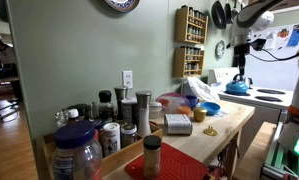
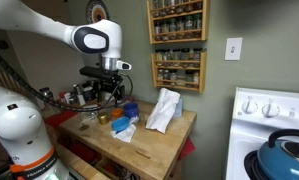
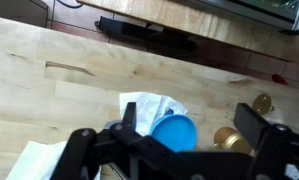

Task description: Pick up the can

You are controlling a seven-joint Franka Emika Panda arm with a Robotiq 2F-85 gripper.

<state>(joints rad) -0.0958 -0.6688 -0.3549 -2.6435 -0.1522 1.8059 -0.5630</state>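
Can (image 1: 177, 123): set on the wooden table (image 1: 221, 128), just beside a yellow jar (image 1: 199, 113), near a blue bowl (image 1: 208, 107). Gripper (image 3: 169, 150): held above the table, jaws spread wide, nothing pinched; bowl and white cloth (image 3: 144, 104) seen beneath.

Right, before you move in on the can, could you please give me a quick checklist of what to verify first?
1. Gripper open: ok, its fingers are spread wide in the wrist view, with nothing between them.
2. Can located: ok, it lies on its side on the wooden table in an exterior view.
3. Can under the gripper: not ok, the wrist view shows a blue bowl and white paper instead.
4. Room beside the can: cannot tell, a small yellow jar stands close.
5. Gripper clear of the table: ok, it hangs above it.
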